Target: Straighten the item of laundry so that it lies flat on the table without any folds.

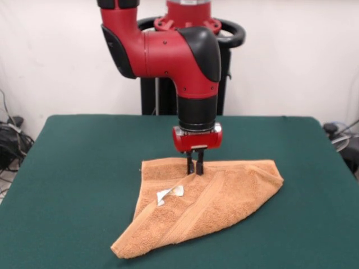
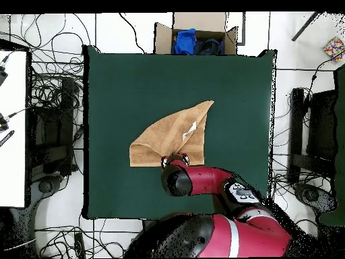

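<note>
One fold is what we have to undo: the towel [image 1: 205, 199] lies doubled into a rough triangle at the middle of the table [image 1: 73, 168], its white tag [image 1: 168, 194] facing up. Our gripper [image 1: 194, 166] is down at the towel's far edge, fingers pinched close on the cloth. We judge we are at the grasp; next we should lift and draw the top layer outward.

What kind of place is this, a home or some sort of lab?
Most likely a robotics lab. A red arm on a pedestal works a towel on a green table, with cables strewn over the floor around it.
</note>
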Controlling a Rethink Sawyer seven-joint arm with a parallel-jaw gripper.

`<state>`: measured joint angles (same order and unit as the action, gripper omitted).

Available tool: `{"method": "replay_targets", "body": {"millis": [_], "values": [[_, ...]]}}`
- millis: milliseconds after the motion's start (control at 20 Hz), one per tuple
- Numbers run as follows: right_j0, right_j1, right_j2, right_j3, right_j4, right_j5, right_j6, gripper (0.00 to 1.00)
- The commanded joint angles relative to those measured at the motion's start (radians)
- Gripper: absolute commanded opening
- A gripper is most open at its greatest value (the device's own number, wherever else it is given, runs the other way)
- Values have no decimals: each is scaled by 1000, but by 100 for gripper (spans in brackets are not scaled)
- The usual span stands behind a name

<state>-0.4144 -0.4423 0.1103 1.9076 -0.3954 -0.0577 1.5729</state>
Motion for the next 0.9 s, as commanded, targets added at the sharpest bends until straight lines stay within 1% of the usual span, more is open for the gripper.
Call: {"method": "replay_targets", "body": {"millis": [50, 350, 650, 900], "values": [[33, 84, 21, -19, 32, 37, 160, 0], [26, 41, 36, 0, 40, 73, 155, 0], [21, -103, 69, 54, 73, 201, 136, 0], [15, -188, 87, 95, 97, 275, 126, 0]]}}
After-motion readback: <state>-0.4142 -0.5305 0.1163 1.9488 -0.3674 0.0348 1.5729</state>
